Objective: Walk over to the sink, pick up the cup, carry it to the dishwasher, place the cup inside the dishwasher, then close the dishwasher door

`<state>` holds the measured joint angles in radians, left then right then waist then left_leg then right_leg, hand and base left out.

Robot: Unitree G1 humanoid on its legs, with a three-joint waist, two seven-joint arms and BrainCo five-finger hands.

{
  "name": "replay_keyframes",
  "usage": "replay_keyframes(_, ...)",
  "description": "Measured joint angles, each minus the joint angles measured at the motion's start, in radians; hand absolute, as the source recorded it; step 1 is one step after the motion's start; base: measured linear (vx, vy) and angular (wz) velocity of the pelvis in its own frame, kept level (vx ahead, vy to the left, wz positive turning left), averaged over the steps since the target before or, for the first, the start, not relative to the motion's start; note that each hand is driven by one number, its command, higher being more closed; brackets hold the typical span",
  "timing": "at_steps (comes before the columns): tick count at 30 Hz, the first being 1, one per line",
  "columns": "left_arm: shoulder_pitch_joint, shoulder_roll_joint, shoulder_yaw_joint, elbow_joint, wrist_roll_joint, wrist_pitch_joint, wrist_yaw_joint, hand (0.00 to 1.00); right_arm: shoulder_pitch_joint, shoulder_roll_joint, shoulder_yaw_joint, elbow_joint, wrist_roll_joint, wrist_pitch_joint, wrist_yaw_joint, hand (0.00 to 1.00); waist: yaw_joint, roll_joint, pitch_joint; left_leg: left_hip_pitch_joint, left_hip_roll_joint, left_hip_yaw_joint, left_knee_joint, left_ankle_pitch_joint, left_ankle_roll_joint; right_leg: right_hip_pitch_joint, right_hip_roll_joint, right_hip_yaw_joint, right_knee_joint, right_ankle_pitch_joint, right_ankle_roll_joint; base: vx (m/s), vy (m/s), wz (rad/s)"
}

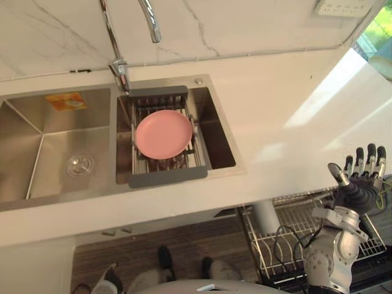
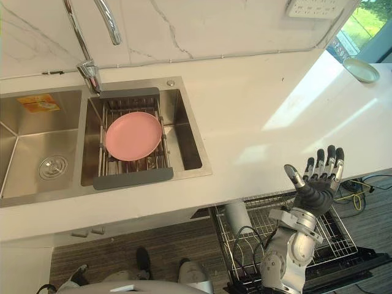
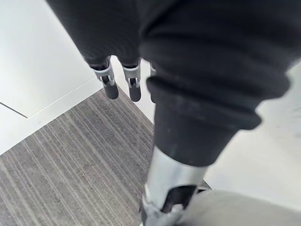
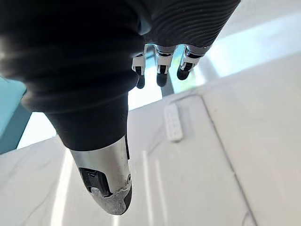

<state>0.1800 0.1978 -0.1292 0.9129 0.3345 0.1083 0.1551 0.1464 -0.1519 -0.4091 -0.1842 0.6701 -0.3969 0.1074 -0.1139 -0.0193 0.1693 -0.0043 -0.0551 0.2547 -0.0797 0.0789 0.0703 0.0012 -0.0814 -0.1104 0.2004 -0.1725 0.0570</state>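
Closest to the head camera is the right robot hand (image 2: pixel 318 184), raised on its silver-grey arm with its dark-tipped fingers (image 4: pixel 162 73) straight and spread, released and holding nothing. Just below it lies the silver wire dishwasher rack (image 2: pixel 337 234), drawn out over the dark, lowered dishwasher door (image 2: pixel 367 262) beneath the edge of the white marbled table (image 2: pixel 257 116). What appears to be the task's white cylindrical cup (image 2: pixel 236 218) stands in the rack's corner nearest the sink, just under the table's edge. Its long axis is roughly upright, and it is partly hidden, so its mouth cannot be made out. From the right robot hand the cup lies lower and to the robot's left, with most of the rack between them. This hand is clearly the nearer one, since the left robot hand (image 3: pixel 133 87) hangs at the side over the grey striped floor (image 3: pixel 70 165), fingers relaxed and empty. In the stainless steel double sink (image 1: pixel 43 141) a round pink plate (image 1: pixel 163 133) rests on a grey-framed wire drainer (image 1: pixel 168 176) in the right basin, and no cup is visible there. The cup therefore seems to be placed already, leaving the door to be shut. That move likely depends on the door's free edge, which runs crosswise below the right robot hand on the robot's side of the rack. The rack would probably need pushing in first.
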Motion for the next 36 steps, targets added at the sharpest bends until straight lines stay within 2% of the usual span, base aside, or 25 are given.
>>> replay_keyframes(3,0.0,-0.001,0.001,0.0,-0.03,0.0,0.015,0.0,-0.03,-0.027,0.017,0.0,0.058,0.028,0.083,0.0,0.01,0.002,-0.001,0.009,0.0,-0.003,0.0,-0.002,-0.004,0.013,0.0,-0.003,-0.01,0.002,0.001,0.0,0.0,0.0)
replay_keyframes(4,0.005,-0.021,0.011,0.004,-0.155,0.017,0.02,0.0,-0.079,-0.057,0.132,0.003,0.09,0.1,0.132,0.0,0.056,0.037,-0.024,0.006,-0.002,-0.01,-0.007,0.005,-0.001,0.05,-0.001,-0.039,-0.083,0.024,0.01,0.0,0.0,0.0)
replay_keyframes(9,0.005,-0.021,0.011,0.004,-0.156,0.017,0.02,0.0,-0.079,-0.057,0.135,0.004,0.09,0.1,0.131,0.0,0.057,0.037,-0.024,0.006,-0.002,-0.01,-0.007,0.005,0.0,0.052,0.0,-0.039,-0.082,0.025,0.01,0.0,0.0,0.0)
replay_keyframes(13,0.008,-0.022,0.018,0.013,-0.218,0.017,0.034,0.0,-0.079,-0.057,0.19,0.006,0.108,0.1,0.12,0.0,0.059,0.035,-0.025,0.007,0.001,-0.01,-0.006,0.007,-0.002,0.051,0.0,-0.039,-0.075,0.025,0.01,0.0,0.0,0.0)
replay_keyframes(17,0.009,-0.034,0.051,0.02,-0.237,0.015,0.056,0.0,-0.079,-0.053,0.216,0.02,0.125,0.124,0.038,0.0,0.075,0.031,-0.025,0.002,0.001,-0.031,0.0,0.01,-0.012,0.053,-0.003,-0.069,-0.068,0.024,0.011,0.0,-0.003,0.15)
replay_keyframes(20,0.013,-0.039,0.058,0.024,-0.254,0.017,0.062,0.0,-0.085,-0.053,0.23,0.046,0.096,0.14,-0.041,0.0,0.084,0.028,-0.024,0.001,-0.003,-0.043,0.0,0.011,-0.014,0.05,-0.016,-0.106,-0.043,0.012,0.017,-0.03,-0.01,0.28)
replay_keyframes(22,0.012,-0.038,0.06,0.032,-0.248,0.016,0.06,0.0,-0.089,-0.05,0.243,0.048,0.047,0.152,-0.118,0.0,0.083,0.021,-0.02,0.001,-0.011,-0.01,0.0,0.004,-0.004,0.033,-0.042,-0.13,0.011,-0.037,0.016,-0.04,0.017,0.38)
replay_keyframes(23,0.012,-0.038,0.061,0.04,-0.24,0.015,0.058,0.0,-0.092,-0.049,0.245,0.047,0.031,0.155,-0.132,0.0,0.085,0.017,-0.018,0.004,-0.016,-0.003,0.0,0.003,-0.002,0.024,-0.053,-0.133,0.036,-0.058,0.017,-0.02,0.038,0.22)
replay_keyframes(26,0.018,-0.024,0.069,0.051,-0.161,0.018,0.021,0.0,-0.1,-0.047,0.246,0.044,-0.052,0.157,-0.198,0.0,0.08,-0.015,-0.022,0.015,-0.067,-0.008,0.0,-0.017,0.019,-0.023,-0.129,-0.15,0.181,-0.13,0.011,0.05,0.053,0.19)
replay_keyframes(27,0.017,-0.02,0.062,0.055,-0.141,0.019,0.012,0.0,-0.109,-0.048,0.246,0.044,-0.062,0.159,-0.212,0.0,0.081,-0.02,-0.017,0.021,-0.075,-0.009,0.0,-0.028,0.025,-0.056,-0.142,-0.147,0.271,-0.129,-0.032,0.08,0.051,-0.11)
replay_keyframes(28,0.016,-0.018,0.044,0.062,-0.131,0.024,0.01,0.0,-0.117,-0.049,0.246,0.044,-0.071,0.162,-0.225,0.0,0.077,-0.012,-0.015,0.025,-0.068,-0.012,0.0,-0.036,0.033,-0.148,-0.156,-0.127,0.448,-0.084,-0.131,0.08,0.058,-0.14)
replay_keyframes(29,0.014,-0.014,0.039,0.062,-0.131,0.028,0.01,0.0,-0.11,-0.049,0.243,0.044,-0.07,0.162,-0.227,0.0,0.065,-0.011,-0.01,0.041,-0.057,-0.018,0.0,-0.037,0.036,-0.194,-0.153,-0.104,0.538,-0.063,-0.154,0.08,0.052,-0.03)
replay_keyframes(30,0.011,-0.01,0.038,0.062,-0.133,0.035,0.01,0.0,-0.102,-0.049,0.239,0.043,-0.07,0.163,-0.226,0.0,0.056,-0.01,-0.006,0.054,-0.049,-0.026,0.0,-0.04,0.037,-0.202,-0.145,-0.095,0.547,-0.076,-0.137,0.1,0.027,0.2)
replay_keyframes(31,0.001,-0.005,0.038,0.062,-0.135,0.047,0.011,0.0,-0.095,-0.048,0.237,0.039,-0.069,0.163,-0.225,0.0,0.044,-0.005,-0.002,0.065,-0.03,-0.035,0.009,-0.047,0.036,-0.214,-0.122,-0.091,0.506,-0.1,-0.097,0.11,-0.003,0.19)
replay_keyframes(32,-0.012,0.001,0.038,0.062,-0.136,0.053,0.005,0.0,-0.094,-0.049,0.237,0.029,-0.068,0.163,-0.218,0.0,0.036,-0.006,0.008,0.054,-0.01,-0.038,0.053,-0.08,0.032,-0.228,-0.103,-0.086,0.426,-0.1,-0.07,0.09,-0.02,0.06)
replay_keyframes(33,-0.023,0.003,0.038,0.061,-0.136,0.055,-0.001,0.0,-0.093,-0.048,0.238,0.018,-0.068,0.164,-0.215,0.0,0.038,-0.011,0.012,0.049,-0.001,-0.038,0.077,-0.098,0.028,-0.237,-0.093,-0.079,0.381,-0.09,-0.055,0.1,-0.036,-0.05)
replay_keyframes(34,-0.038,0.008,0.034,0.06,-0.135,0.055,-0.01,0.0,-0.082,-0.047,0.237,-0.015,-0.068,0.165,-0.204,0.0,0.039,-0.015,0.01,0.029,0.012,-0.035,0.114,-0.121,0.018,-0.255,-0.078,-0.064,0.311,-0.058,-0.019,0.09,-0.044,0.03)
replay_keyframes(36,-0.042,0.028,0.009,0.058,-0.134,0.055,-0.007,0.0,-0.061,-0.048,0.23,-0.078,-0.068,0.163,-0.18,0.0,0.027,-0.034,0.009,0.03,0.006,-0.038,0.133,-0.14,0.004,-0.265,-0.088,-0.069,0.237,0.007,-0.012,0.15,-0.075,0.17)
